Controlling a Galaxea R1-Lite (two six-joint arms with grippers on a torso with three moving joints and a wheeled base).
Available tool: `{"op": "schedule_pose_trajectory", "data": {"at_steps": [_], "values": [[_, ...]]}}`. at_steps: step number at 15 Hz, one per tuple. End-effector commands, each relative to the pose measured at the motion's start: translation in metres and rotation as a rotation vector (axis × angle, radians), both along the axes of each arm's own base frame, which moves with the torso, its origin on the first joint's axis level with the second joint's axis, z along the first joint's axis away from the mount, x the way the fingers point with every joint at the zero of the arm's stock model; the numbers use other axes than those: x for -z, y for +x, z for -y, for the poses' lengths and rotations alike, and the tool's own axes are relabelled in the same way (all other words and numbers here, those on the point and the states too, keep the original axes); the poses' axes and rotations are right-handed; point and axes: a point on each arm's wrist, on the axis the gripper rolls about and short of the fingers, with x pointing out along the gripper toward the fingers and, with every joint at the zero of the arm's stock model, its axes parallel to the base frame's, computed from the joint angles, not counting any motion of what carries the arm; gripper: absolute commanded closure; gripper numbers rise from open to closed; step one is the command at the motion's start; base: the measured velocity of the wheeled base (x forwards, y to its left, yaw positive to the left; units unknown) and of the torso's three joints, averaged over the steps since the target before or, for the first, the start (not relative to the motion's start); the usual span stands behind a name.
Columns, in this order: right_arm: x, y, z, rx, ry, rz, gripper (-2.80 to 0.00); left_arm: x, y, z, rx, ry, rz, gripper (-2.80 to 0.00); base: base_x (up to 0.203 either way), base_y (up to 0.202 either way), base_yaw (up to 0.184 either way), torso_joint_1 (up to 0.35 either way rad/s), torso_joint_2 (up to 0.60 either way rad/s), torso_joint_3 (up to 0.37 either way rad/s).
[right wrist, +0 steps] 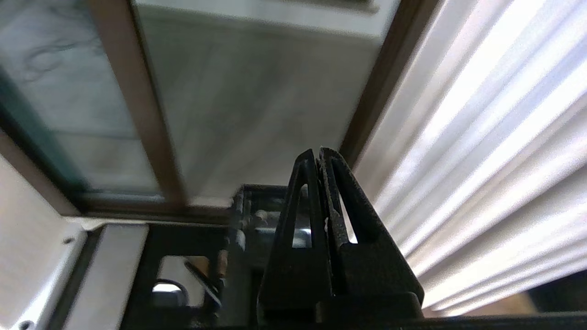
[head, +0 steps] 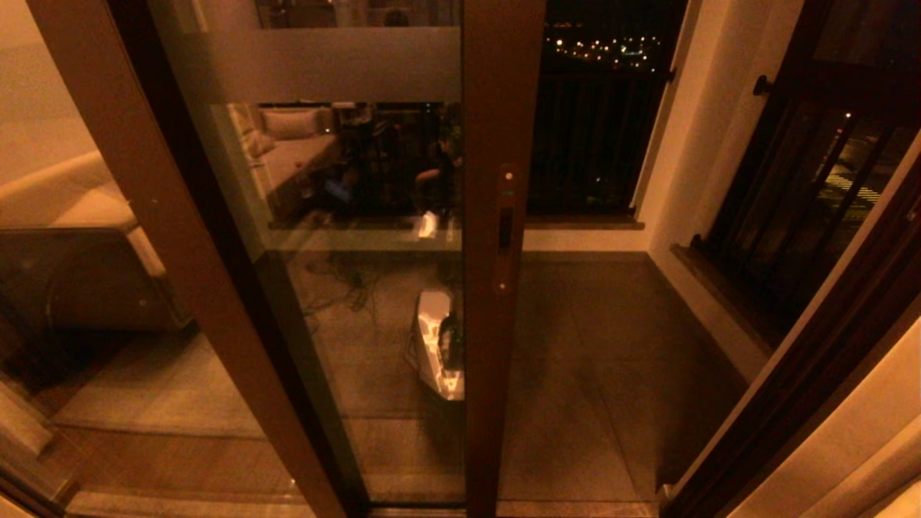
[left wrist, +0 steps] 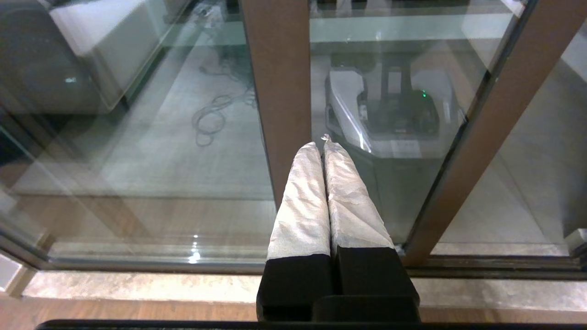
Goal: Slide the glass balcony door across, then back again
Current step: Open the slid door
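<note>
The glass balcony door (head: 360, 180) stands partly slid open, its frosted band (head: 316, 65) high up. Its brown stile (head: 496, 360) runs down the middle of the head view, with the slim recessed handle (head: 506, 230) at mid height. Neither gripper shows in the head view. In the left wrist view my left gripper (left wrist: 321, 144) is shut, empty, its white-wrapped fingers (left wrist: 302, 197) low before the glass, apart from the door's stile (left wrist: 495, 114). My right gripper (right wrist: 318, 153) is shut on nothing, low beside a brown stile (right wrist: 137, 114).
The unmoving brown-framed panel (head: 165, 237) stands on the left. Right of the stile the opening shows the balcony floor (head: 590, 345) and dark railing (head: 590, 144). A dark jamb (head: 813, 360) bounds the right side, with a pleated white curtain (right wrist: 481, 137). The sill track (left wrist: 137, 284) runs along the bottom.
</note>
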Motion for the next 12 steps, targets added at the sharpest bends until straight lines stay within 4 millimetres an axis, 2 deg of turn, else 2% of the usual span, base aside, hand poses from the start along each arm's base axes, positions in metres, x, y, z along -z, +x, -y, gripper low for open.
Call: {"op": "schedule_pose_trajectory", "data": {"at_steps": [1, 4, 6, 8, 9, 12], "values": [[0.01, 0.029, 0.0, -0.007, 0.028, -0.037, 0.0, 0.0, 0.0, 0.0, 0.0, 0.001, -0.001, 0.0, 0.0, 0.0, 0.0, 0.0, 0.0, 0.0], [0.033, 0.095, 0.001, 0.022, 0.06, -0.006, 0.0, 0.0, 0.0, 0.0, 0.0, 0.001, -0.001, 0.0, 0.0, 0.0, 0.0, 0.0, 0.0, 0.0], [0.055, 0.125, 0.001, 0.047, 0.069, 0.008, 0.0, 0.0, 0.0, 0.0, 0.0, 0.001, -0.001, 0.0, 0.0, 0.0, 0.0, 0.0, 0.0, 0.0], [0.084, 0.146, 0.002, 0.076, 0.069, -0.038, 0.0, 0.0, 0.0, 0.0, 0.0, 0.001, -0.001, 0.0, 0.0, 0.0, 0.0, 0.0, 0.0, 0.0], [0.093, 0.156, 0.002, 0.086, 0.069, 0.006, 0.0, 0.0, 0.0, 0.0, 0.0, 0.0, -0.001, 0.0, 0.0, 0.0, 0.0, 0.0, 0.0, 0.0], [0.093, 0.168, 0.002, 0.07, -0.002, 0.24, 0.0, 0.0, 0.0, 0.0, 0.0, 0.001, -0.001, 0.0, 0.0, 0.0, 0.0, 0.0, 0.0, 0.0]]}}
